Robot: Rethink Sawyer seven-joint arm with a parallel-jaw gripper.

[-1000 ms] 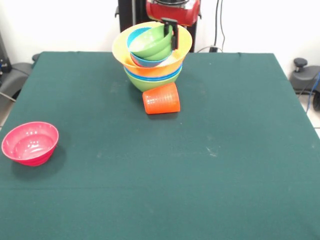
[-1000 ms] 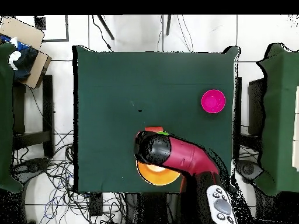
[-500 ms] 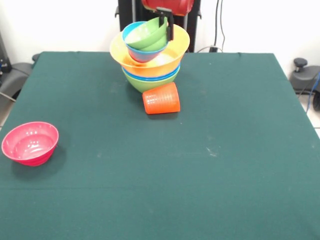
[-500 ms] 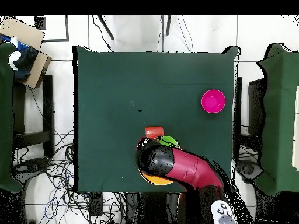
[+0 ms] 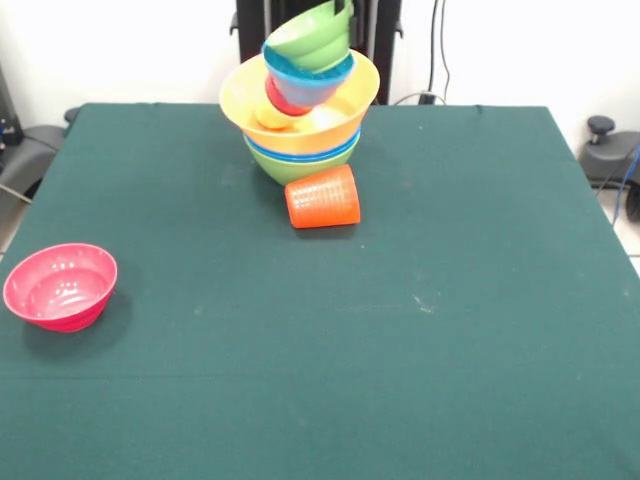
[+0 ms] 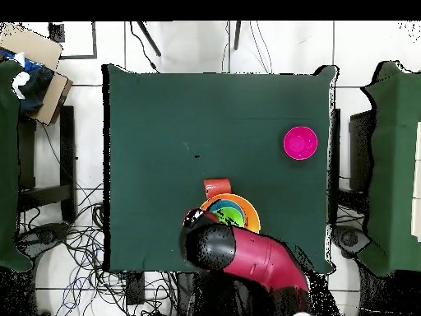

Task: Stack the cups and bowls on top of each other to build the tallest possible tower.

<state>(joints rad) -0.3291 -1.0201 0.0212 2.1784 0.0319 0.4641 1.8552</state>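
The small nested bowls have risen, gripper on their rim.

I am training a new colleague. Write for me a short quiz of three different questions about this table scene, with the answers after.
1. True or false: the orange cup stands upright on the table.
2. Which bowl sits alone, away from the tower?
A. the pink-red bowl
B. the purple bowl
C. the big yellow bowl
3. Fill in: the small green bowl rests inside a ____ bowl, and both are tilted above the big yellow bowl.

Key
1. False: it lies on its side, close in front of the tower.
2. A
3. light-blue
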